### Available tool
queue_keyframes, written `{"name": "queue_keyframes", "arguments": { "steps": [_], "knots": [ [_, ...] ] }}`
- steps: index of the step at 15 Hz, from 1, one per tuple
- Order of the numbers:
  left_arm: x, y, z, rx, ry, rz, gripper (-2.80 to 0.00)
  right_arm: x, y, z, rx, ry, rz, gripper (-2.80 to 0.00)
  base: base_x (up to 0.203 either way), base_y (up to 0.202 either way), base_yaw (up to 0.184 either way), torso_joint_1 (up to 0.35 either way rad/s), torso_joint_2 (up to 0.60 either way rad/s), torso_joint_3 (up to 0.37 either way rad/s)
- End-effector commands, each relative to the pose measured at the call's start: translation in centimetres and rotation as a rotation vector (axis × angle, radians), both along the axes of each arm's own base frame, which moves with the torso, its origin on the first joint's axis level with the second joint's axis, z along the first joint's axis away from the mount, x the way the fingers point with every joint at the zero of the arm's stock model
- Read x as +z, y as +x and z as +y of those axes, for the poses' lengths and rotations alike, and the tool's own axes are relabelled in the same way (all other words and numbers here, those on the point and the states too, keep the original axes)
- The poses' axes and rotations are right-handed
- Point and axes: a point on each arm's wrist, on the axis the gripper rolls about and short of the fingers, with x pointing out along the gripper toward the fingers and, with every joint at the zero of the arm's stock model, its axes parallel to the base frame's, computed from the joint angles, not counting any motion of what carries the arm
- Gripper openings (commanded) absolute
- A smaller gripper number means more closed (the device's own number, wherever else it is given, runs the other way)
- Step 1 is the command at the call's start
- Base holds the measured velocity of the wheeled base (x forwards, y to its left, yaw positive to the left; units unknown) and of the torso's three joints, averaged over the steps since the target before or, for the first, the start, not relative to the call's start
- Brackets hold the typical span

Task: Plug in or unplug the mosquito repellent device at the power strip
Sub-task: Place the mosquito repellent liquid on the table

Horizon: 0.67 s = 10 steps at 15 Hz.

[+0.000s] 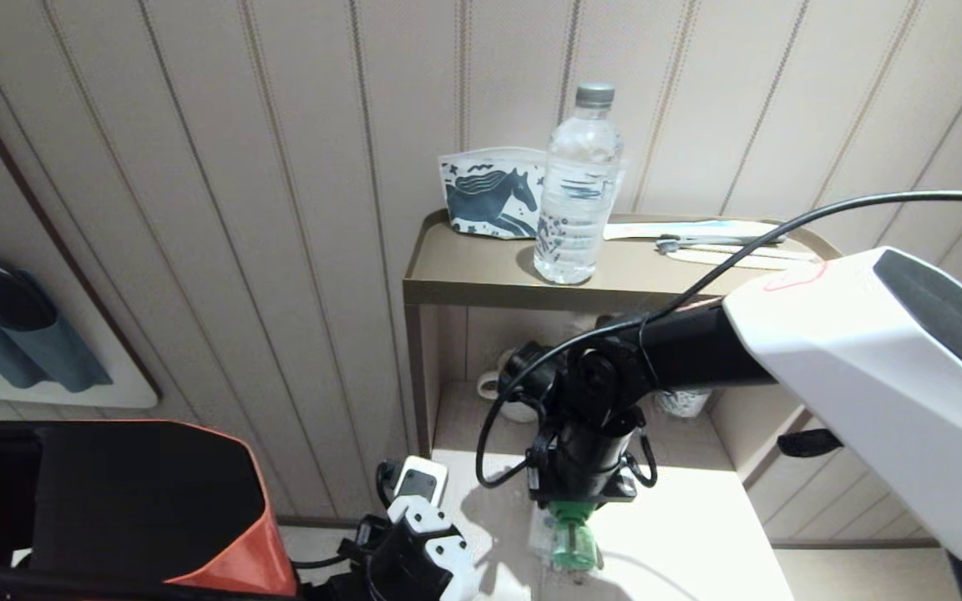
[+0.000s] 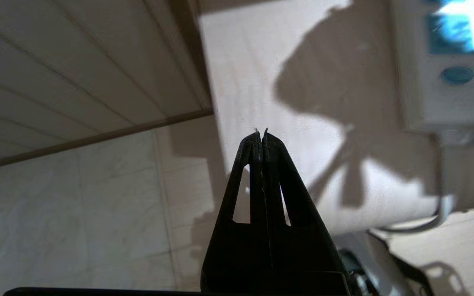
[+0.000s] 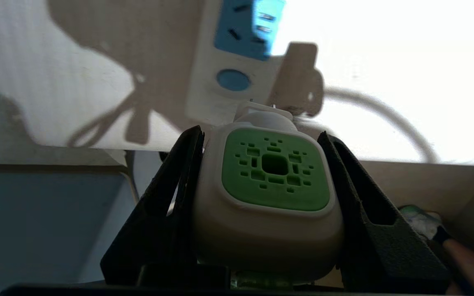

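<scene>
The mosquito repellent device (image 3: pixel 268 193) sits clamped in the right gripper (image 3: pixel 261 172), its fingers (image 3: pixel 179 181) about half open and pressed flat against the two sides of the white head, with the green vented top facing the wrist camera. It looks a light thing, hard smooth plastic up top and a small bottle of liquid below, so I would judge the flat sides of the head the right place to hold it: stiff enough to squeeze, though slick if the grip slackens, and the bottle is better left alone. In the head view the green bottle end (image 1: pixel 573 542) hangs just below the gripper, low over the pale bench (image 1: pixel 698 534), so its long axis seems to run away from the wrist. The plug side points toward the power strip (image 3: pixel 220 82), which lies on the bench close beyond, blue button and one blue socket face showing. The left gripper (image 2: pixel 261 133) hovers nearby, fingers pressed together on nothing.
</scene>
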Motion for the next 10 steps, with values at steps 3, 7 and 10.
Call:
{"name": "queue_keyframes", "arguments": {
  "steps": [3, 7, 10],
  "knots": [
    [2.1, -1.1, 5.0, 0.082, -0.037, -0.026, -2.8, 0.8, -1.9, 0.2, 0.031, -0.007, 0.008, -2.8, 0.0, 0.0, 0.0, 0.0, 0.0, 0.0],
    [5.2, -2.3, 11.2, 0.224, -0.108, -0.094, -2.8, 3.8, -4.6, -0.8, 0.057, 0.023, -0.029, -2.8, 0.0, 0.0, 0.0, 0.0, 0.0, 0.0],
    [7.4, -3.9, 15.3, 0.334, -0.161, -0.165, -2.8, 6.1, -7.0, -2.4, 0.069, 0.047, -0.06, -2.8, 0.0, 0.0, 0.0, 0.0, 0.0, 0.0]
  ]
}}
